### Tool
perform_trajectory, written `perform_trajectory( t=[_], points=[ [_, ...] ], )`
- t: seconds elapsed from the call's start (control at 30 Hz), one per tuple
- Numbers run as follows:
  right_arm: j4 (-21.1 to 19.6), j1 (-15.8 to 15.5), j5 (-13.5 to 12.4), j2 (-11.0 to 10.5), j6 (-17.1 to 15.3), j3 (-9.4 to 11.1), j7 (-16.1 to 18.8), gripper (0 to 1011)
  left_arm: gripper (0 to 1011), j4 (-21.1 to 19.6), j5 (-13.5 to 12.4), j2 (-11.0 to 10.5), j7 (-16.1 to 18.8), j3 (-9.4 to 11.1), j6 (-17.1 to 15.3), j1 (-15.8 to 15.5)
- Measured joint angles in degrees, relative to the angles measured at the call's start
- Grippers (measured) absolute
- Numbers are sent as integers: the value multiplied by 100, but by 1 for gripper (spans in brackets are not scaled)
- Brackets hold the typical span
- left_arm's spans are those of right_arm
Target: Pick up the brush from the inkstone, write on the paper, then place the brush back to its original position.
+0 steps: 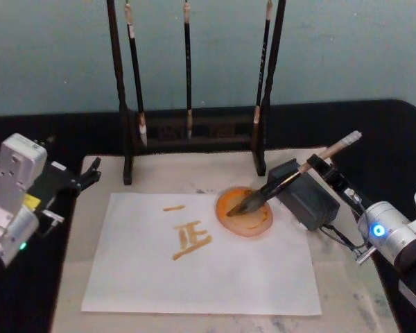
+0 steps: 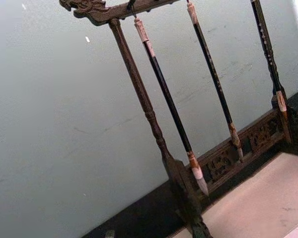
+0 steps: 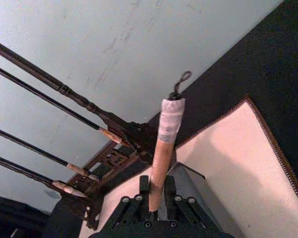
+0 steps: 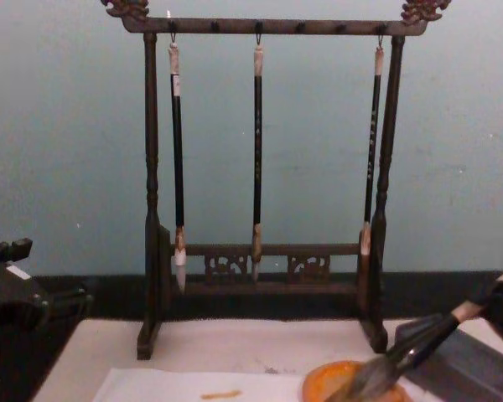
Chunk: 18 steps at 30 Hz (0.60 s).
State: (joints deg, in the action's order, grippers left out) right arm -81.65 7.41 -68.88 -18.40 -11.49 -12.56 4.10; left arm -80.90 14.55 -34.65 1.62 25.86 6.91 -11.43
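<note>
The brush (image 1: 291, 179) slants down to the left, with its grey-brown bristles resting in a shallow orange dish (image 1: 244, 211). My right gripper (image 1: 313, 166) is shut on its pale handle, above the dark grey inkstone (image 1: 308, 200). In the right wrist view the handle (image 3: 164, 148) rises from between the fingers (image 3: 136, 201), with a black loop cord at its end. The white paper (image 1: 194, 263) lies on the mat and bears orange strokes (image 1: 187, 239). In the chest view the bristles (image 4: 369, 378) touch the dish (image 4: 335, 381). My left gripper (image 1: 89, 173) is parked at the left, off the paper.
A dark wooden rack (image 1: 194, 132) stands behind the paper with three thin black brushes (image 4: 257, 151) hanging from it. The pale beige mat (image 1: 347, 298) lies on a black tabletop (image 1: 395, 139). A blue-grey wall is behind.
</note>
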Motion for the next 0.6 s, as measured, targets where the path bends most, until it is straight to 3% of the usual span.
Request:
perform_trajectory(
  t=[0.07,0.6],
  points=[
    [0,0,-1,0,0,0,1,167,1010,0,0,0,0,0,0,0],
    [0,0,-1,0,-1,0,0,161,1010,0,0,0,0,0,0,0]
  ],
)
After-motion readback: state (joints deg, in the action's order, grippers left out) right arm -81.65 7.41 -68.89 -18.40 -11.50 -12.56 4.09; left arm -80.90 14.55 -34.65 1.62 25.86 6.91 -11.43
